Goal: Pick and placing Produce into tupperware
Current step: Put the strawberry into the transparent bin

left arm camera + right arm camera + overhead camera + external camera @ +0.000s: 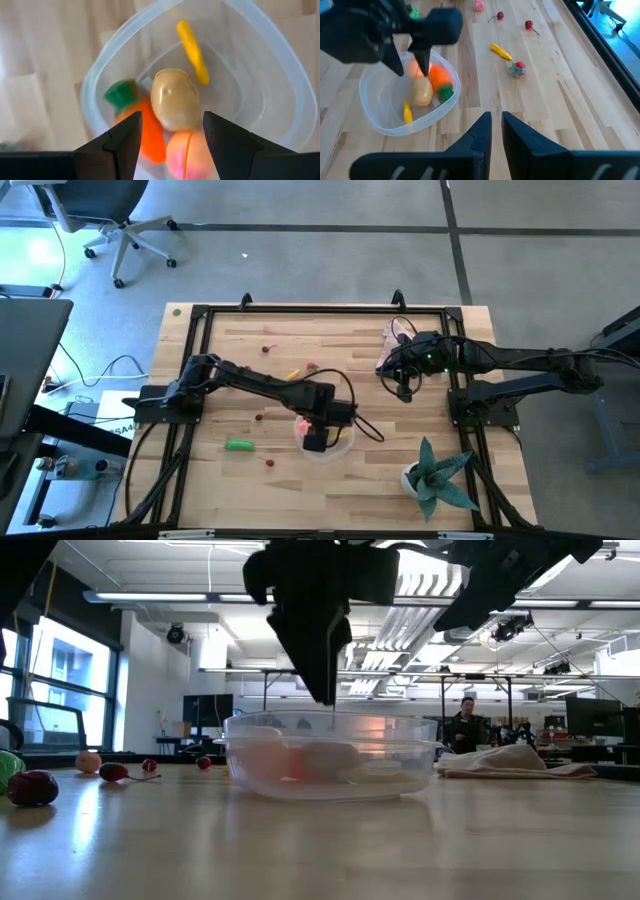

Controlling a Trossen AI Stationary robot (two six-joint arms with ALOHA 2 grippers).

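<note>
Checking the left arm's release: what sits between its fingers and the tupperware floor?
In the left wrist view, the tan ball lies there, between the carrot and the pink ball, under the open left gripper.

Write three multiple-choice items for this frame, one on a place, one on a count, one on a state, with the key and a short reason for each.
1. Where is the left gripper?
A. Over the clear container
B. Beside the potted plant
C. On the pink cloth

2. How many yellow sticks lie inside the container?
A. None
B. One
C. Three

3. How do the left gripper's fingers stand?
A. Clamped on the carrot
B. Apart, holding nothing
C. Shut together

Key: 1 A, since the high view puts the gripper above the container's rim. 2 B, since the left wrist view shows a single yellow stick inside, with the orange carrot, tan ball and pink ball; a second yellow stick lies outside on the table. 3 B, since the left wrist view shows both dark fingers spread above the tan ball with nothing between them.
</note>
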